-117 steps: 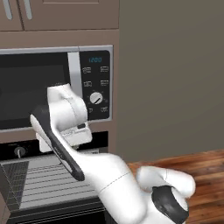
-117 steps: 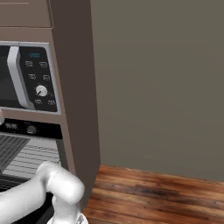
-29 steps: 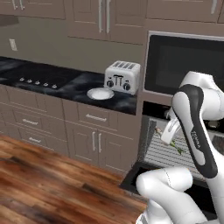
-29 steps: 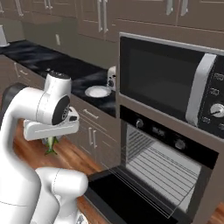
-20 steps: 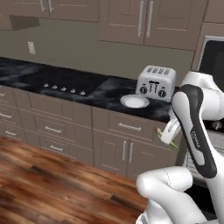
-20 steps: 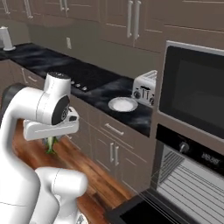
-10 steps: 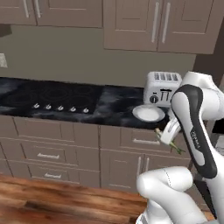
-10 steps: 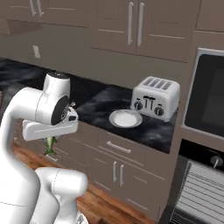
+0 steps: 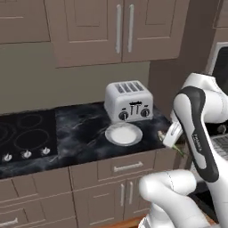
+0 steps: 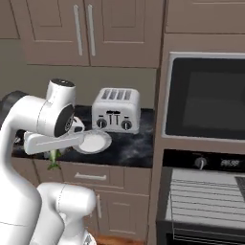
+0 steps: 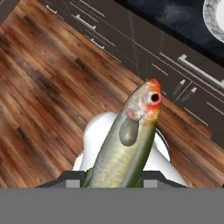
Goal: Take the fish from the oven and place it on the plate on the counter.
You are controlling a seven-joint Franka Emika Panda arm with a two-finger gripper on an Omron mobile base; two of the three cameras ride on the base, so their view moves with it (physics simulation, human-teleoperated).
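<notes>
My gripper [image 11: 116, 177] is shut on the fish [image 11: 131, 140], a slender yellowish-green fish with a red-tipped head, held out over the wooden floor. In the base views the fish [image 10: 52, 160] hangs below the hand [image 9: 171, 135], in front of the cabinet fronts and just below the counter's edge. The white-grey plate [image 9: 123, 133] lies bare on the black marble counter [image 9: 84, 129], in front of the toaster, to the left of the hand in the left base view. The oven [image 10: 206, 201] stands at the right with its wire rack showing.
A silver toaster [image 9: 129, 100] stands right behind the plate. A black stovetop [image 9: 24, 138] takes up the counter's left part. The microwave [image 10: 206, 95] sits above the oven. Wall cabinets hang over the counter, and drawers and doors run below it.
Both base views have swung, so the toaster and plate now sit near the middle and closer. The fish stays in the gripper in the same pose relative to the arm.
</notes>
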